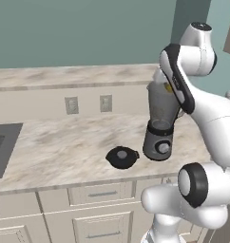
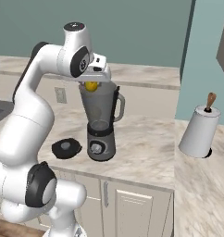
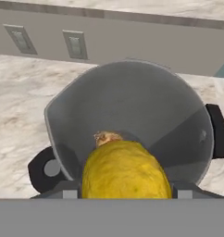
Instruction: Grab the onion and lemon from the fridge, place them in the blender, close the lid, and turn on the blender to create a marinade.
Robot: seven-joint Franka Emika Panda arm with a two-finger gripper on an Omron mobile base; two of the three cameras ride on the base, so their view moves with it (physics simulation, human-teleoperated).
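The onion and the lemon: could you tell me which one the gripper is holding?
The lemon, bright yellow, sits in the gripper above the blender mouth; the tan onion already lies inside the jar.

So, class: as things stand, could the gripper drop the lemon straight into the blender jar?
Probably yes. The gripper holds the lemon right above the blender, whose mouth is open; the lid lies on the counter beside it.

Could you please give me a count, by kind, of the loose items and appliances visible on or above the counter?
Fruit and vegetables: 2, the lemon in the gripper, the onion inside the jar
Blenders: 1, blender
Lids: 1, lid on the counter
Paper towel rolls: 1
Total: 5
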